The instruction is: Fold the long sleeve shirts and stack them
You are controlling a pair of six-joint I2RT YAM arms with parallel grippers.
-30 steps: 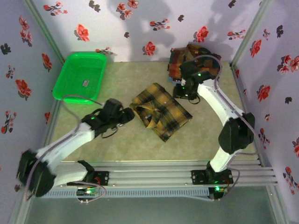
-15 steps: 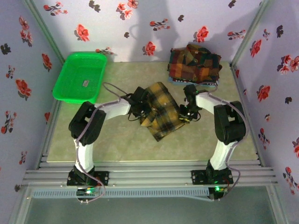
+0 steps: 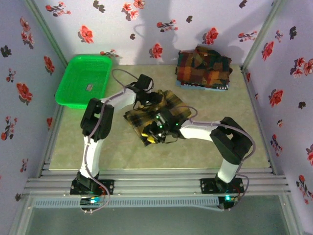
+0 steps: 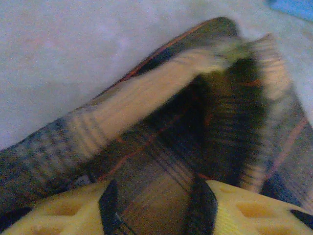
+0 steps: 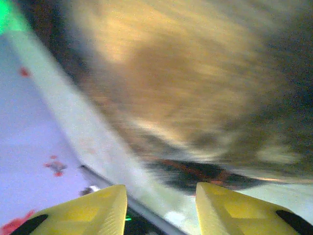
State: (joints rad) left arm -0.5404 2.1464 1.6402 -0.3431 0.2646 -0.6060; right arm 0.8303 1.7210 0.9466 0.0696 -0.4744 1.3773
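Observation:
The mustard-yellow and black check shirt (image 3: 177, 106) lies rumpled at the middle of the table. My left gripper (image 3: 153, 98) sits low on its far left part. In the left wrist view, the shirt (image 4: 161, 122) runs under and between the parted yellow fingers (image 4: 254, 213) of the left gripper (image 4: 154, 196). My right gripper (image 3: 149, 133) hangs at the shirt's near edge. In the blurred right wrist view, the right gripper (image 5: 161, 196) is open with nothing in its gap, and the shirt (image 5: 195, 83) is just ahead. A stack of red, orange and green check shirts (image 3: 203, 68) rests at the back right.
A green plastic basket (image 3: 83, 81) stands at the back left. Flowered walls close in the table on three sides. The metal rail (image 3: 156, 183) runs along the near edge. Bare tabletop (image 3: 230, 107) lies to the right of the yellow shirt.
The yellow shirt has shifted a little left. My right arm swung left across to its near edge. Both grippers' jaws have come closer together.

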